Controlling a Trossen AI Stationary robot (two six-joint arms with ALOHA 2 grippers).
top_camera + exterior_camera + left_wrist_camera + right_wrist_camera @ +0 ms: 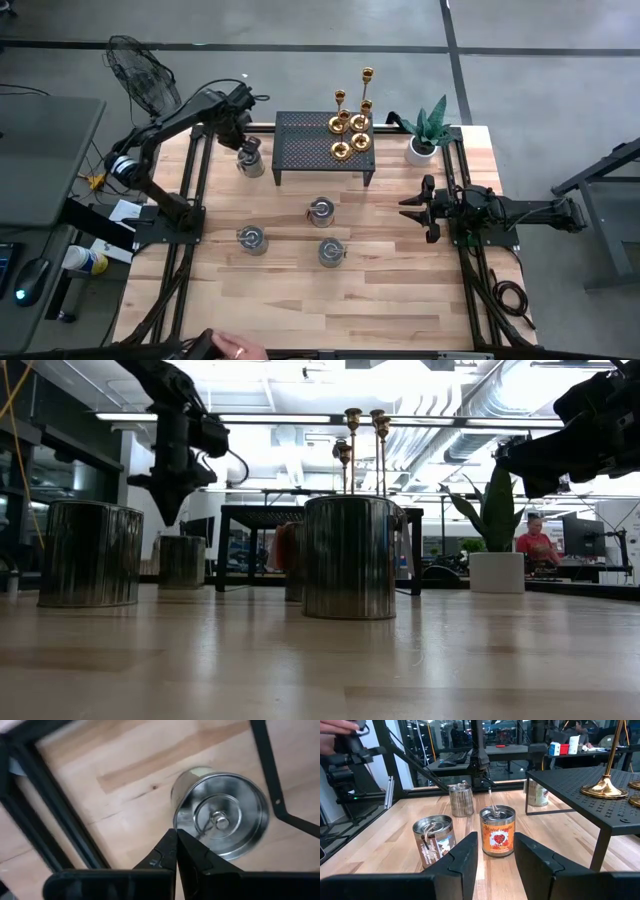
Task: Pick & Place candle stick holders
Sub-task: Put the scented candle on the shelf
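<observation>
Several gold candle stick holders point(350, 125) stand by their round bases on a black perforated metal stand point(300, 150) at the table's far side. Their stems point(352, 450) show in the low view, and one base point(604, 787) in the right wrist view. My left gripper point(243, 135) hangs shut, pointing down, just left of the stand and above a silver tin candle point(220, 820), clear of it. My right gripper point(412, 208) waits open and level at the table's right, holding nothing.
Three more tin candles point(320, 210) point(250, 238) point(330, 250) stand mid-table in front of the stand. A potted plant point(428, 135) sits at the far right corner. A person's hand point(235, 350) shows at the near edge. A fan point(140, 75) stands beyond the far left.
</observation>
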